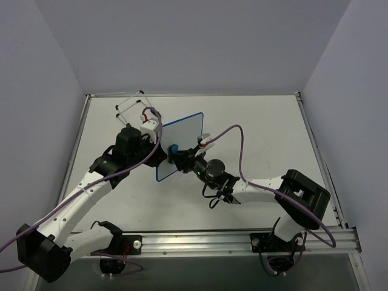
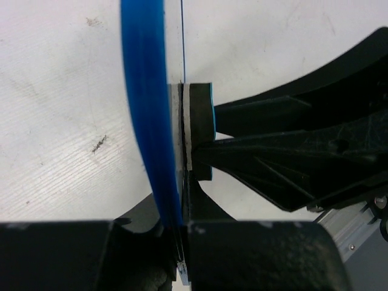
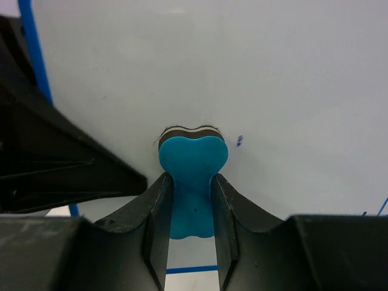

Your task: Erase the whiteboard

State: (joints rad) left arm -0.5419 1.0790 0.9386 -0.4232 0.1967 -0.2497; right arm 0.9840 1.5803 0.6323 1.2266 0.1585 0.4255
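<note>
The whiteboard, white with a thin blue frame, stands on edge, tilted above the table. My left gripper is shut on its lower left edge; the left wrist view shows the blue frame running down into the closed jaws. My right gripper is shut on a small blue eraser and presses its felt face against the board's surface. The eraser also shows edge-on in the left wrist view. A small blue mark sits just right of the eraser. More blue marks show at the far right, low in the right wrist view.
A thin wire easel stand lies at the back left of the white table. Grey walls close in the left, back and right sides. A metal rail runs along the near edge.
</note>
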